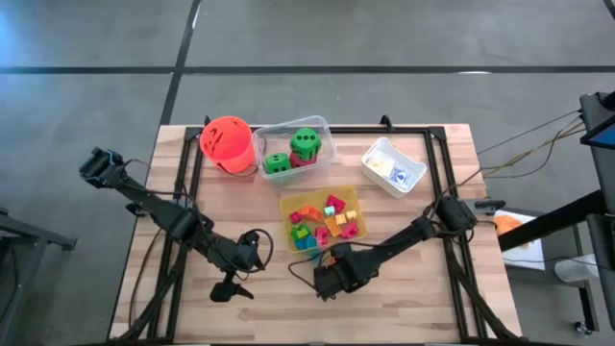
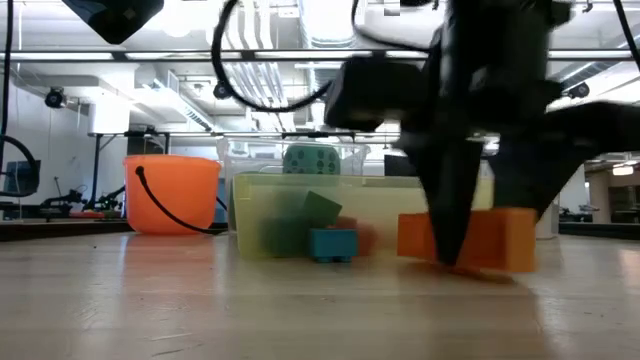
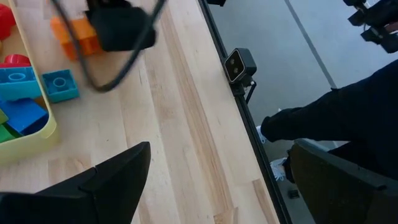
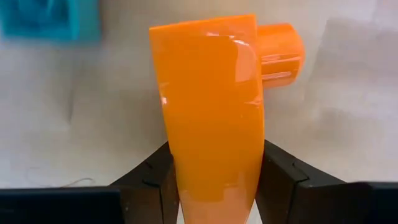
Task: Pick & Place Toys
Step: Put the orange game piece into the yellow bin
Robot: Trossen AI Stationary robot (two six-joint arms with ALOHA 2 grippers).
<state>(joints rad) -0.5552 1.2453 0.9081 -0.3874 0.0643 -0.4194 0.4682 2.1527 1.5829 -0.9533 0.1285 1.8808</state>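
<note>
Right gripper (image 4: 214, 180) pinching an orange block (image 4: 211, 106) just above the wooden table (image 1: 404, 298), just in front of the yellow tray (image 1: 288, 204).

Both dark fingers press against the block's sides, and in the low view the block (image 2: 495, 240) is held just above the tabletop. A blue block (image 2: 332, 243) lies just outside the tray; more bright blocks (image 1: 322, 223) fill it. Green dice (image 1: 305, 143) sit in the clear tray (image 1: 327, 125) beside the orange bucket (image 1: 228, 141). The left gripper (image 1: 229, 288) hovers spread wide above bare table, well apart from the toys.
</note>
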